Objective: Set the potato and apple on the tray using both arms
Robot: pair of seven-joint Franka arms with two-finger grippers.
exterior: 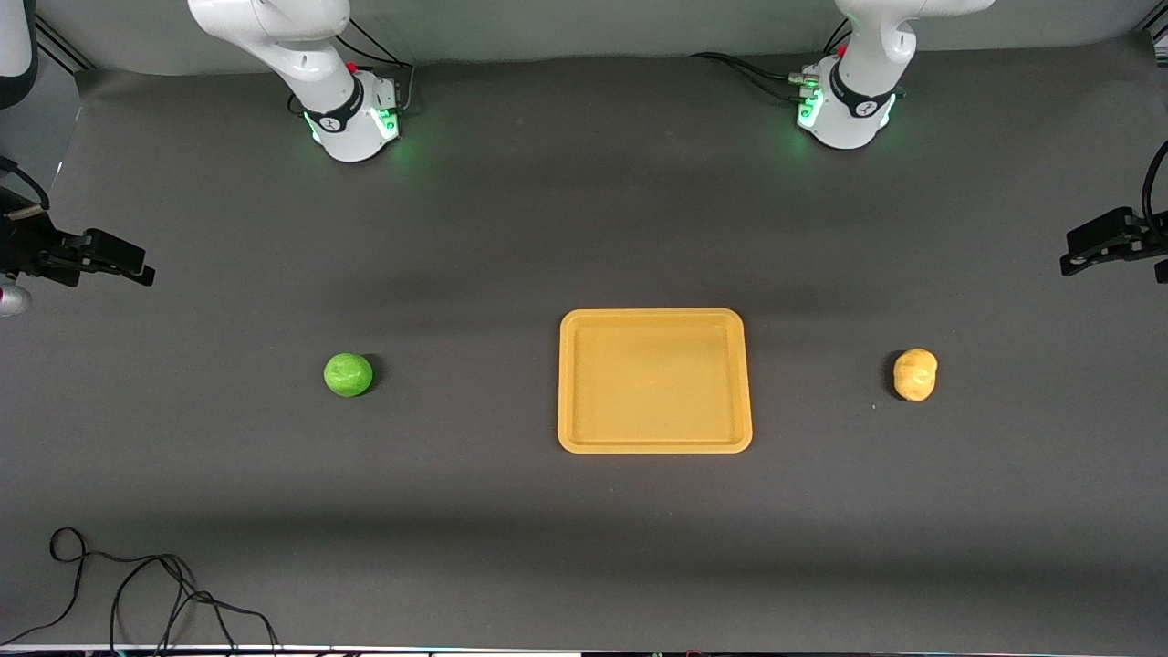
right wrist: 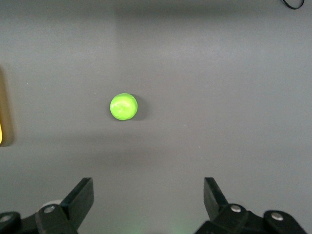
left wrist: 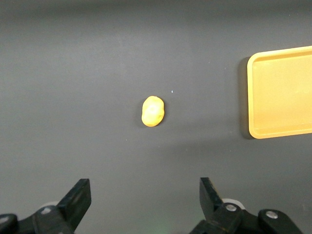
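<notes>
The potato lies on the dark table mat toward the left arm's end, well apart from the tray, and the apple sits toward the right arm's end, about as far from the tray on its own side; the tray rests between them with nothing on it. Both look small, firm and light, so weight should be no trouble. The apple is round and glossy and would likely roll or squirt out of a poor pinch, so I'd take it across its widest middle. The potato is lumpy and oval, duller in skin, and seems best gripped across its narrow waist. The left gripper hangs high over the mat at its end of the table, fingers spread wide with nothing between them, the potato in plain sight below. The right gripper does the same at its end, jaws parted and empty, looking down on the apple. Neither fruit is touched yet.
</notes>
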